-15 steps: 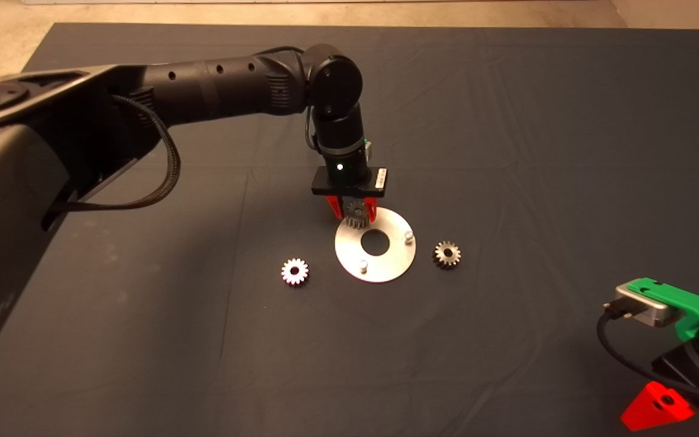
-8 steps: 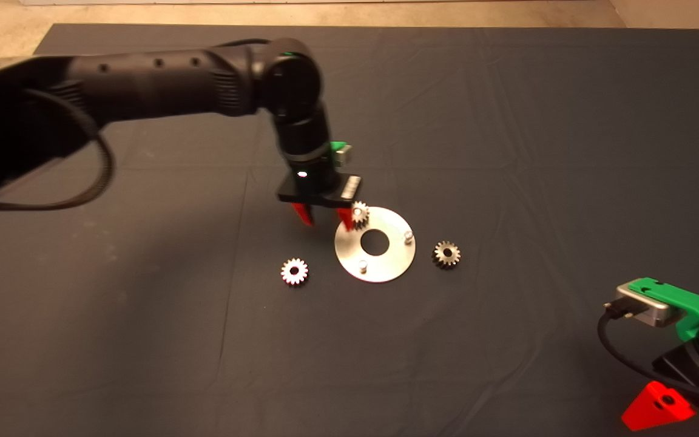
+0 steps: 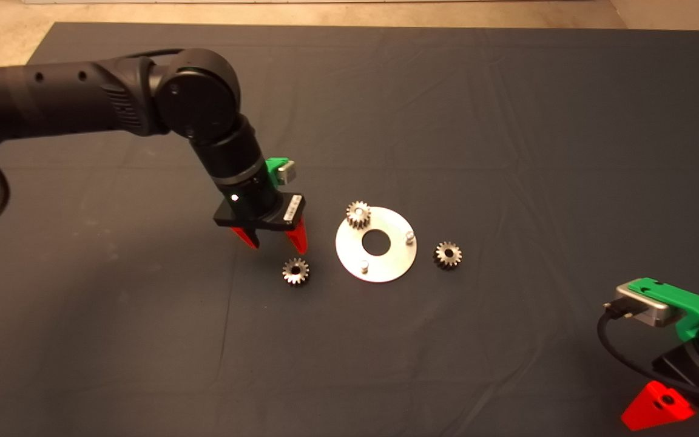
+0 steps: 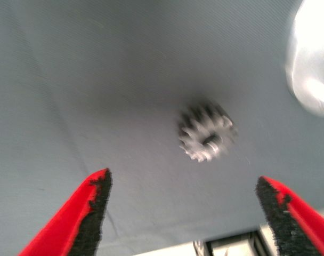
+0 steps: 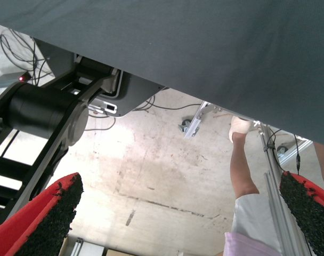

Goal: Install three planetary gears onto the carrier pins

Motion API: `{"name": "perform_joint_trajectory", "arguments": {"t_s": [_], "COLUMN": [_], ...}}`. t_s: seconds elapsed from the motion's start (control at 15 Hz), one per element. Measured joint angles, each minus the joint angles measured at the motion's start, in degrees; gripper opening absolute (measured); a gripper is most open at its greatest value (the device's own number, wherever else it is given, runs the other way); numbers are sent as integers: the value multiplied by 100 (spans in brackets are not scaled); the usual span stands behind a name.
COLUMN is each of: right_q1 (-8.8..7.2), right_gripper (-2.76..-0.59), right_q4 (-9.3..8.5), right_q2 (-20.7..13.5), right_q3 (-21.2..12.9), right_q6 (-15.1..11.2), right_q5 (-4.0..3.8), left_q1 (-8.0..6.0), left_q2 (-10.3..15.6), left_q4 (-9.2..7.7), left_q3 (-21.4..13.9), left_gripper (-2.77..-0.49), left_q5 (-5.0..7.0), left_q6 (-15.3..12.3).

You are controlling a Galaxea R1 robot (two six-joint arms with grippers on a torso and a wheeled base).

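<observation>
The left arm reaches in from the left side of the surface, elbow bent and wrist angled downward, carrying the left gripper (image 3: pixel 272 240) low over the mat. Its two red fingers (image 4: pixel 79 216) are spread wide apart with nothing between them, tips pointing down. The right gripper (image 3: pixel 665 358) sits parked at the lower right edge, its fingers (image 5: pixel 42 216) likewise spread and holding nothing.

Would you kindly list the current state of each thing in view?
Left hand: open, empty, above the near-left gear.
Right hand: open, parked off the mat.
Mounted gear: seated on a pin.
Near-left gear: loose on mat.
Right gear: loose on mat.
Carrier disc: two pins bare.
</observation>
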State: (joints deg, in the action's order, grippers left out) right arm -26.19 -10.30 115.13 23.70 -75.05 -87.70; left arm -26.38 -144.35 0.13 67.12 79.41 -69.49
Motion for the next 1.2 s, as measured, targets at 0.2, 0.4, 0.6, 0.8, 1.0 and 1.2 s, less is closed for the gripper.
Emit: {"name": "perform_joint_trajectory", "arguments": {"t_s": [0.2, 0.4, 0.6, 0.8, 1.0, 1.2], "right_q1": [0, 0, 0, 0, 0, 0], "right_gripper": [-61, -61, -61, -61, -61, -61], "right_q4": [0, 0, 0, 0, 0, 0], "right_q2": [-3, -7, -2, -2, -2, -2], "right_q3": [2, 2, 2, 2, 2, 2], "right_q6": [0, 0, 0, 0, 0, 0], "right_q5": [-7, -12, -6, -9, -11, -6], "left_q1": [0, 1, 1, 4, 109, 207], "left_q2": [-371, -585, -564, -588, -566, -546], "left_q4": [166, 248, 349, 805, 1000, 1064], "left_q3": [22, 14, -44, -303, -662, -736], "left_gripper": [-124, -109, -95, -89, -80, -66], "left_q5": [101, 162, 244, 601, 761, 766], "left_q6": [-24, -56, -249, -482, -564, -618]}}
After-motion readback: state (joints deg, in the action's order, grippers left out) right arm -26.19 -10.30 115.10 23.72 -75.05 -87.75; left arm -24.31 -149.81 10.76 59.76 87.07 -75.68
